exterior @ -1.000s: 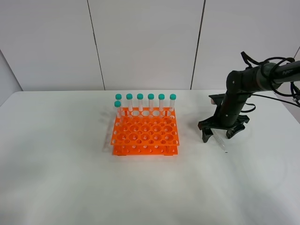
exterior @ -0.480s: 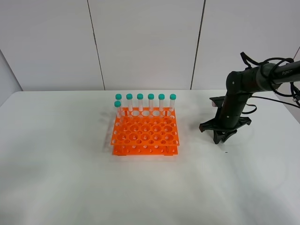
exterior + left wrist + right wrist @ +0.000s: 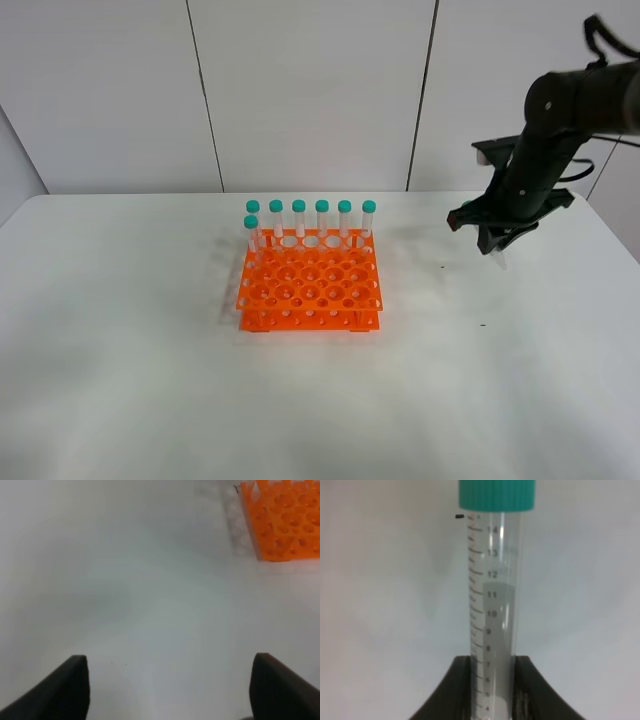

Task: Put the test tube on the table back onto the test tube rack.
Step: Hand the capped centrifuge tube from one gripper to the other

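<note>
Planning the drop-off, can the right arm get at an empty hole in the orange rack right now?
Probably yes: the right gripper holds the test tube aloft, nothing stands before the test tube rack, whose front holes are empty.

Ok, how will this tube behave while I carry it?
Probably light, though the tube looks clear and mostly full. Likely slippery: smooth round wall, pinched by the right hand only far from its cap. It could tilt if swung fast.

Test tube rack [image 3: 310, 285] sits on the table [image 3: 120, 350], test tube [image 3: 495, 580] aloft rightward.
</note>
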`<state>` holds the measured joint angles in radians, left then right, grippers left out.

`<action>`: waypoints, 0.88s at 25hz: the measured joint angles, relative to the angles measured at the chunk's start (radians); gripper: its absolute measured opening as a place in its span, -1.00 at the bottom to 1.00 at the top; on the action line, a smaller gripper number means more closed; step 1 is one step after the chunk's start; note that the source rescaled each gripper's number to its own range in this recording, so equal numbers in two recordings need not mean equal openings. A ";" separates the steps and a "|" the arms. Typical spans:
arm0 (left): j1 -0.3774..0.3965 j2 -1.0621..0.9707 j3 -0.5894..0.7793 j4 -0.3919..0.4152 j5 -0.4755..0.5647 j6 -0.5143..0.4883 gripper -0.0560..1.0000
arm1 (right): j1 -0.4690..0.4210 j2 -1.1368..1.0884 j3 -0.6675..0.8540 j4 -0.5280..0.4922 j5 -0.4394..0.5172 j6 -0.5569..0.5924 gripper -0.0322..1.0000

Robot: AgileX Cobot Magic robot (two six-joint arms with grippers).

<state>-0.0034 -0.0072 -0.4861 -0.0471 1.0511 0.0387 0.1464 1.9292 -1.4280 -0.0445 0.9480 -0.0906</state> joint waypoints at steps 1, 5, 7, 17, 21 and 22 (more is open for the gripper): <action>0.000 0.000 0.000 0.000 0.000 0.000 0.83 | 0.000 -0.038 0.001 0.000 0.024 -0.001 -0.87; 0.000 0.000 0.000 0.000 0.000 0.000 0.83 | 0.000 -0.221 0.037 -0.002 0.066 -0.002 -0.87; 0.000 0.000 0.000 0.000 0.000 0.000 0.83 | 0.000 -0.318 0.091 -0.002 0.066 -0.002 -0.87; 0.000 0.000 0.000 0.000 0.000 0.000 0.83 | 0.026 -0.752 0.543 0.097 -0.085 -0.075 -0.87; 0.000 0.000 0.000 0.000 0.000 0.000 0.83 | 0.026 -0.791 0.634 0.292 -0.238 -0.354 -0.87; 0.000 0.000 0.000 0.000 0.000 0.000 0.83 | 0.026 -0.780 0.641 0.440 -0.251 -0.493 -0.87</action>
<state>-0.0034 -0.0072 -0.4861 -0.0471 1.0511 0.0387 0.1722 1.1496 -0.7866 0.3952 0.6967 -0.5834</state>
